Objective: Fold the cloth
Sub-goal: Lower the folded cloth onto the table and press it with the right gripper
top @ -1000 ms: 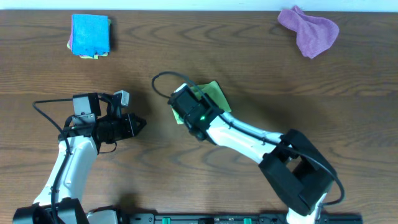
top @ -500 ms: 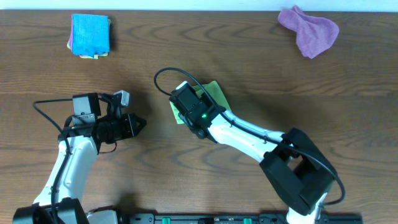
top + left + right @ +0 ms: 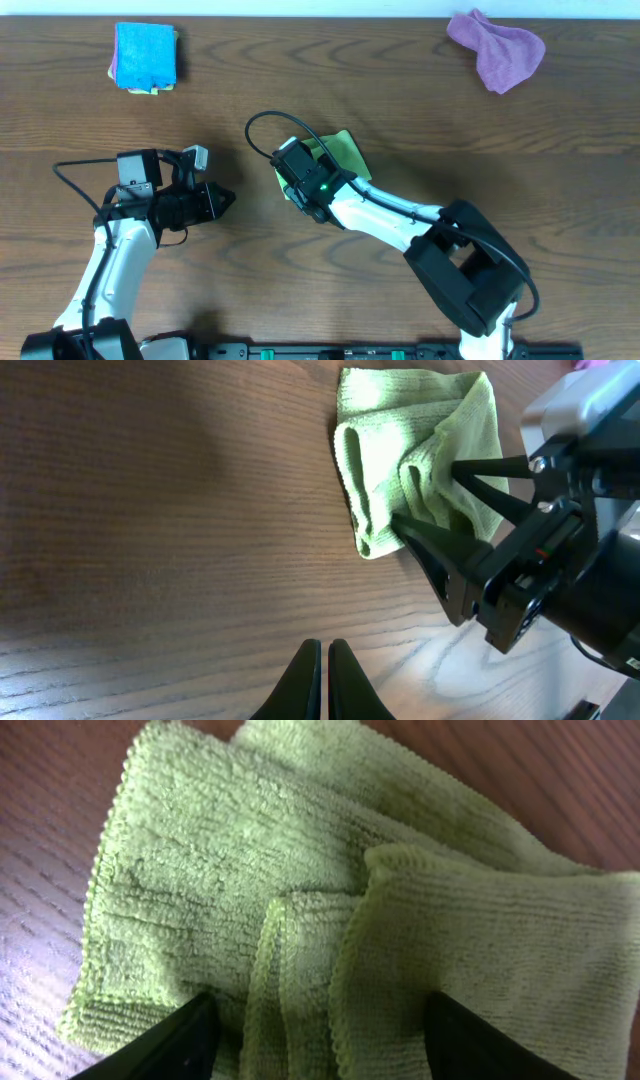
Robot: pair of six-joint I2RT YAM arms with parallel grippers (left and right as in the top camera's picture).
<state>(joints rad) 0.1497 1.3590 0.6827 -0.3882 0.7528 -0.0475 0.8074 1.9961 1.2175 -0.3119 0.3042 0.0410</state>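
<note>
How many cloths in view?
3: lime-green microfibre cloth mid-table; crumpled purple cloth top right; folded bright blue cloth top left, maybe hiding others beneath.

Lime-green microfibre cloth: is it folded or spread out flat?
Folded, untidily: the lime-green microfibre cloth shows several overlapping layers with bunched, uneven edges.

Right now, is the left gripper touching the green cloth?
Apart. The left wrist view shows bare table between the left gripper and the cloth.

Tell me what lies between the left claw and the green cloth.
Only bare table, from left claw to green cloth, in the left wrist view.
</note>
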